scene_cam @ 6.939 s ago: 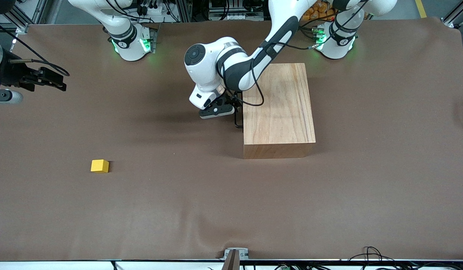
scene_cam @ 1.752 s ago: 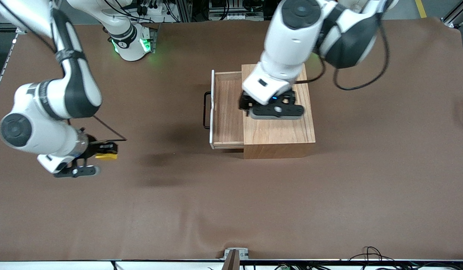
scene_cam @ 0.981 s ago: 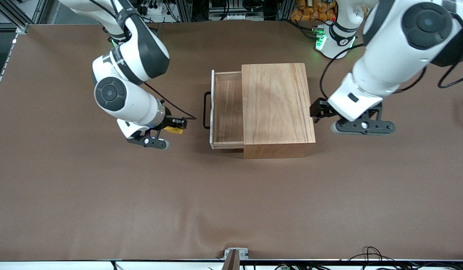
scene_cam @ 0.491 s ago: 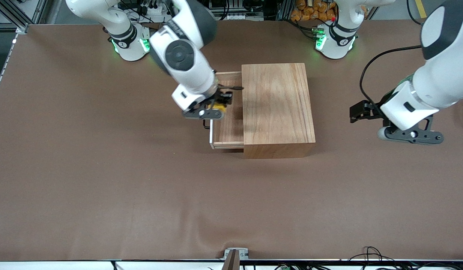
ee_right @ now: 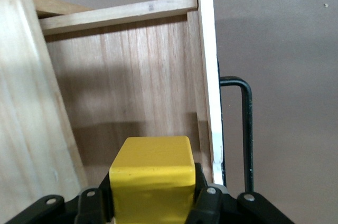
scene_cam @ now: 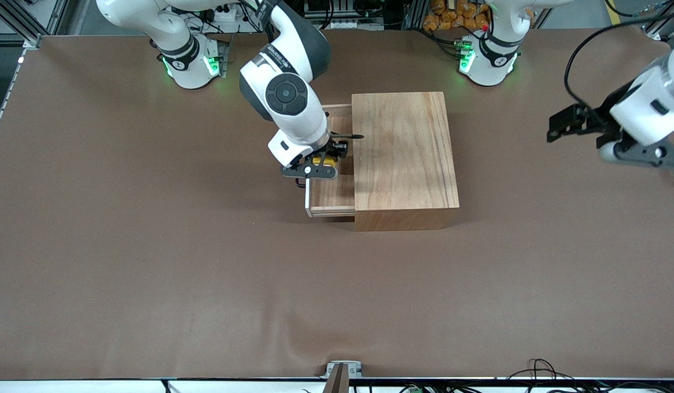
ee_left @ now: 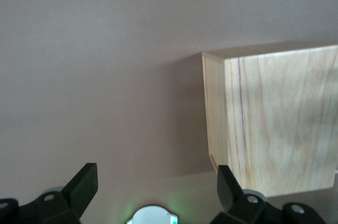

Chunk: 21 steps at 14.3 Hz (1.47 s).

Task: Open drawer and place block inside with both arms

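Note:
The light-wood box (scene_cam: 405, 158) lies mid-table with its drawer (scene_cam: 329, 194) pulled out toward the right arm's end. My right gripper (scene_cam: 321, 162) hangs over the open drawer, shut on the yellow block (scene_cam: 326, 160). The right wrist view shows the block (ee_right: 152, 174) clamped between the fingers (ee_right: 205, 203) above the drawer floor (ee_right: 132, 81), close to the white front (ee_right: 210, 76) and black wire handle (ee_right: 245, 129). My left gripper (scene_cam: 561, 126) is open and holds nothing, raised over bare table toward the left arm's end. From its wrist, the left gripper (ee_left: 156, 182) faces bare table, with the box (ee_left: 280, 118) off to one side.
Brown mat (scene_cam: 206, 284) covers the whole table. Both green-lit arm bases (scene_cam: 192, 63) (scene_cam: 487, 60) stand along the edge farthest from the front camera. A small metal bracket (scene_cam: 342, 371) and cables (scene_cam: 539, 368) sit at the nearest edge.
The right gripper has carried the block from the open table to over the drawer's inside. The left gripper has swung away from the box toward the left arm's end of the table.

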Each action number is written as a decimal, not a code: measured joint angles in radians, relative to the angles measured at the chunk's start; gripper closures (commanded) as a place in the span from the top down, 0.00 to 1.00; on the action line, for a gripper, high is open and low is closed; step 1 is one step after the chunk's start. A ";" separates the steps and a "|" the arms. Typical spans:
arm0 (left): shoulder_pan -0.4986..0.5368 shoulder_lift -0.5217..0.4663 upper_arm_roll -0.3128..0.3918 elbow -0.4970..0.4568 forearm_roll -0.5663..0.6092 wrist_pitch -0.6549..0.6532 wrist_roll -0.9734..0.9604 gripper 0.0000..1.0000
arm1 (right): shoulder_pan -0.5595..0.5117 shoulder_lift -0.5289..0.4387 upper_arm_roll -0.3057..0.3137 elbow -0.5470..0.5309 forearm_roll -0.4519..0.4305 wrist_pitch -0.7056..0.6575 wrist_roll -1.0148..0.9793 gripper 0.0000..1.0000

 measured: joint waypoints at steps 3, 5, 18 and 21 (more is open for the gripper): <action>0.018 -0.098 0.003 -0.073 0.000 -0.015 0.005 1.00 | 0.007 0.022 0.003 -0.001 0.000 0.008 0.000 0.54; 0.021 -0.145 0.010 -0.117 0.000 -0.015 0.005 1.00 | 0.014 0.034 0.005 -0.001 0.000 0.014 0.000 0.95; 0.023 -0.145 0.089 -0.157 0.048 0.095 0.024 1.00 | -0.092 -0.078 -0.015 0.014 -0.075 -0.130 -0.157 1.00; 0.021 -0.145 0.088 -0.157 0.048 0.095 0.024 1.00 | -0.184 -0.162 -0.018 0.015 -0.098 -0.233 -0.315 1.00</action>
